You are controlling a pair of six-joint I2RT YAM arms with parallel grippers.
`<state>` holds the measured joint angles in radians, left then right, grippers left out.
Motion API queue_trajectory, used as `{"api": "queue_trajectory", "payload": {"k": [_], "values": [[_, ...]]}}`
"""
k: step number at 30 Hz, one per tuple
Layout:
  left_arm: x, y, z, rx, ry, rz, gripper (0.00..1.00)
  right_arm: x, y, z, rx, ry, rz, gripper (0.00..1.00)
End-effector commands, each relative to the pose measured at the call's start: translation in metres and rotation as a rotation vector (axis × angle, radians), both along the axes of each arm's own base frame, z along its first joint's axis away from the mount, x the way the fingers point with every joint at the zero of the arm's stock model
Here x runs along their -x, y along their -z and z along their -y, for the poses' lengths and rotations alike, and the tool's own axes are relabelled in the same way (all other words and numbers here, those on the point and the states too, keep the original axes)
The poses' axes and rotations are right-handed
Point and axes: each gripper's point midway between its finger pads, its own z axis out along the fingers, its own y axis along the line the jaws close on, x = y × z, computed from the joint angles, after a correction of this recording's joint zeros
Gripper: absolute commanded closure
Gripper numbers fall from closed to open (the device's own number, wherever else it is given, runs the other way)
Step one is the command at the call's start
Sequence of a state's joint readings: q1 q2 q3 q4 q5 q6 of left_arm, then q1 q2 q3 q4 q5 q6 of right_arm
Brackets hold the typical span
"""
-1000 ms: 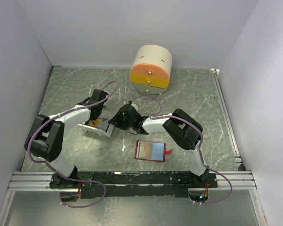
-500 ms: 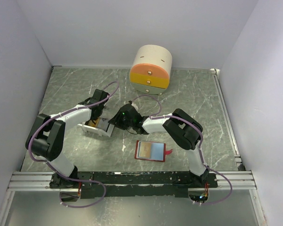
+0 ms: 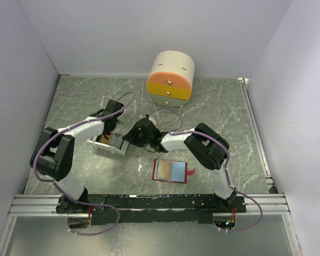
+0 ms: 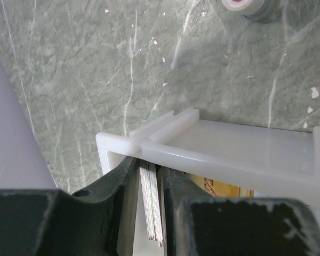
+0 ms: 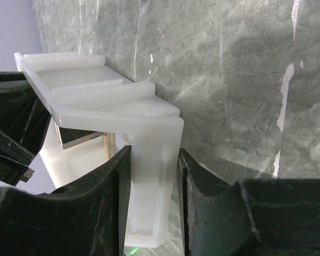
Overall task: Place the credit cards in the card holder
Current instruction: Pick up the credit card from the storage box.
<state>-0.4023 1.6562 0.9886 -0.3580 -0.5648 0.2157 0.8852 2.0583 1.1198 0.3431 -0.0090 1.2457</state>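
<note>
**A:** Top external view: what takes up most of it?

**B:** A green marbled table (image 3: pixel 213 112). At its upper centre stands a round cream-and-orange drawer box (image 3: pixel 170 77).

**A:** And the two arms?

**B:** Both reach to a white rectangular plastic tray (image 3: pixel 111 149) just left of the frame's centre. The right gripper (image 5: pixel 153 154) is partly closed on the tray's end wall, with one finger against each face, so it has hold of the tray.

**A:** The left one?

**B:** The left gripper (image 4: pixel 148 169) dips into a corner of the tray. Its jaws stand narrow and lie close against both sides of a small stack of thin credit cards (image 4: pixel 151 208) standing on edge. It appears to grip them.

**A:** Where is the holder?

**B:** The small red folding card holder (image 3: pixel 170 171) lies open and flat on the table at lower centre. Its pale-blue and tan sleeves face up, and it is well apart from the tray and both grippers.

**A:** Anything smaller?

**B:** In the left wrist view, an orange-gold card (image 4: pixel 218 188) shows inside the tray, below its near wall.
</note>
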Motion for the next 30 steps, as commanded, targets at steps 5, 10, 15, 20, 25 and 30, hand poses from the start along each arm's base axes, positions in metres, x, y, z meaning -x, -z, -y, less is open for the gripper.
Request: {"api": "queue_trajectory", "payload": {"k": [5,10,15,20,25,30], "values": [[-0.0078,-0.0274,-0.0328,-0.146,-0.087,0.064,0.83,0.0176,0.0435,0.0283,0.149,-0.009,-0.082,0.65],[-0.0089,-0.0305,-0.0327,-0.146,-0.091,0.067,0.80,0.0179,0.0436,0.0285,0.149,-0.009,-0.082,0.65],[-0.0105,-0.0323,-0.0322,-0.140,-0.096,0.080,0.77,0.0181,0.0452,0.0291,0.151,-0.008,-0.085,0.65],[-0.0107,-0.0330,-0.0320,-0.135,-0.097,0.091,0.76,0.0181,0.0454,0.0287,0.152,-0.008,-0.086,0.65],[-0.0091,-0.0308,-0.0294,-0.115,-0.079,0.087,0.70,0.0176,0.0447,0.0284,0.149,-0.008,-0.084,0.65],[-0.0073,-0.0281,-0.0284,-0.120,-0.073,0.073,0.79,0.0185,0.0461,0.0286,0.149,-0.009,-0.088,0.65]]}}
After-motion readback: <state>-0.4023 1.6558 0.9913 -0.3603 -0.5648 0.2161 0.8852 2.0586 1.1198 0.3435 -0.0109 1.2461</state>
